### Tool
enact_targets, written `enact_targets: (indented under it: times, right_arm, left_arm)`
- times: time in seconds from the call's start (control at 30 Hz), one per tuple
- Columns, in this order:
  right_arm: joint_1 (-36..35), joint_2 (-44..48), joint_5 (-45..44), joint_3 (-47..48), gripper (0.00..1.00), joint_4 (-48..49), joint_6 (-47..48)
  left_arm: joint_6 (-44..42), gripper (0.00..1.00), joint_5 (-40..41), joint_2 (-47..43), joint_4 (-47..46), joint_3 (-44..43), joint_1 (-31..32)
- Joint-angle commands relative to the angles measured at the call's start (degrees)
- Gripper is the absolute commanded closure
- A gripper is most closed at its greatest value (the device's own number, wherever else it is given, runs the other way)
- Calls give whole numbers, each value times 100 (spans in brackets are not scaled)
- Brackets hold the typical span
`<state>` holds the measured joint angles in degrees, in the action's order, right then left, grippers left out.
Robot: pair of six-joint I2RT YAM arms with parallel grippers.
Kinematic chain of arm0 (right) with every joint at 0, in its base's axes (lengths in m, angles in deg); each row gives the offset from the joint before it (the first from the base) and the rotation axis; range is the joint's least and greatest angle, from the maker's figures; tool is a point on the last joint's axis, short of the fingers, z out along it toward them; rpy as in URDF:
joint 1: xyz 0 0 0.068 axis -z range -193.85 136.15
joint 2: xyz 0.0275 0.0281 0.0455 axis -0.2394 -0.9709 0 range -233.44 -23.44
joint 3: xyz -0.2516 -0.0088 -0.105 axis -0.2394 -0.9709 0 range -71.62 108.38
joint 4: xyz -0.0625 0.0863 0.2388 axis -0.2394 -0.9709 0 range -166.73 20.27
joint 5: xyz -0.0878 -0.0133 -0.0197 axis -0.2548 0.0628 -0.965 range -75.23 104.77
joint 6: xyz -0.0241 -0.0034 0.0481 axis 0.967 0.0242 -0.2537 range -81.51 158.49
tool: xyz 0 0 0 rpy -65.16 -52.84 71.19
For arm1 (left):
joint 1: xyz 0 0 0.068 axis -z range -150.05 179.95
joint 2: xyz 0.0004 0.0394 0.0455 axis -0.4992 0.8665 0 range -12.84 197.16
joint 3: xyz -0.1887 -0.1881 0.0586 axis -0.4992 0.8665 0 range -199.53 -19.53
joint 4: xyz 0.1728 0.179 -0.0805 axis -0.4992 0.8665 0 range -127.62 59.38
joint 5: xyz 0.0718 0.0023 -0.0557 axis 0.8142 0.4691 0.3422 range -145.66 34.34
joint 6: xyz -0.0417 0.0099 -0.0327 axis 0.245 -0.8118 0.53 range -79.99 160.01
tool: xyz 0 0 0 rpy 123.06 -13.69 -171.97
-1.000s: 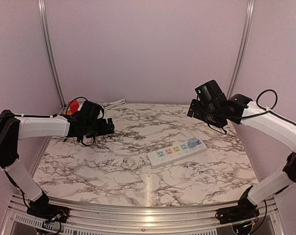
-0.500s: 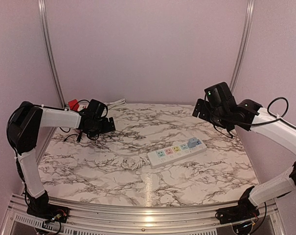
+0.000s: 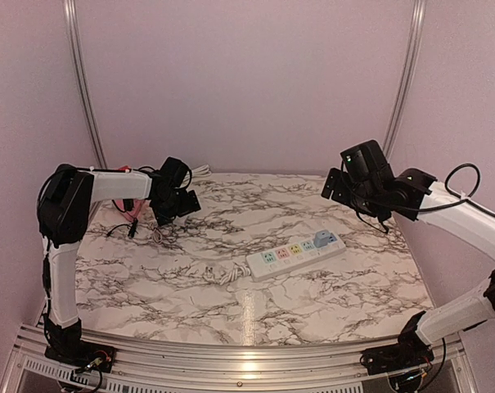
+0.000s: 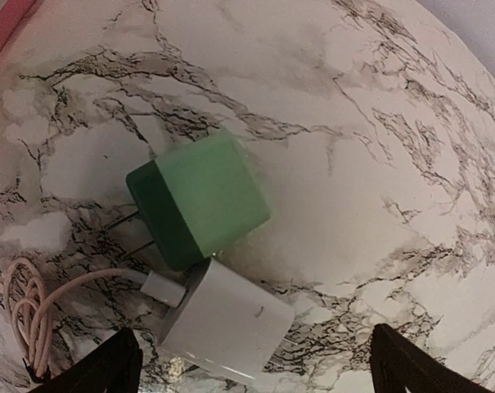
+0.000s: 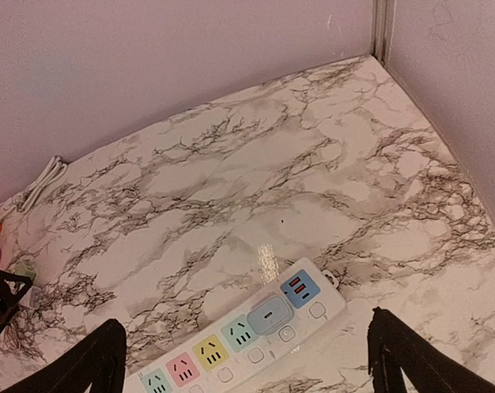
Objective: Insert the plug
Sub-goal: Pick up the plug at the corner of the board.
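Note:
A green cube plug (image 4: 198, 201) with two metal prongs lies on the marble table, touching a white charger (image 4: 227, 323) with a pink cable (image 4: 30, 315). My left gripper (image 4: 255, 378) is open above them, straddling the white charger; in the top view it (image 3: 184, 202) hovers at the back left and hides both plugs. The white power strip (image 3: 296, 252) with coloured sockets lies at centre right, and also shows in the right wrist view (image 5: 247, 327). My right gripper (image 5: 247, 372) is open and empty, held high above the strip (image 3: 344, 185).
The strip's white cord (image 3: 224, 274) coils at its left end. A white cable (image 3: 198, 172) lies at the back wall. A pink-red item (image 3: 131, 205) and black wires sit by the left wall. Metal frame posts stand in both back corners.
My left gripper has swung right and toward the back, over the plugs. My right gripper barely moved and stayed high over the table.

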<state>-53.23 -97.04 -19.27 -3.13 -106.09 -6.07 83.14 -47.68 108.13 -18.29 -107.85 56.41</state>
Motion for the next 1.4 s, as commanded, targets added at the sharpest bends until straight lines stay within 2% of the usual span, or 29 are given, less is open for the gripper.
enact_targets:
  times: [0.0, 0.63, 0.83, 1.17, 1.37]
  right_arm:
    - [-27, 13, -68, -46, 3, 106, -62]
    - [-27, 91, -12, -55, 5, 60, -70]
    - [-31, 98, -42, -59, 5, 67, -70]
    - [-27, 109, -46, -220, 6, 183, -192]
    - [-27, 134, -62, -276, 6, 173, -219]
  left_arm:
    - [340, 1, -94, 212, 792, -179, -70]
    - [447, 1, -436, 390, 791, -248, -341]
    - [297, 5, -364, 475, 831, -309, -339]
    - [326, 13, -184, 790, 1429, -689, -326]
    - [171, 18, -291, 564, 1436, -363, -325]
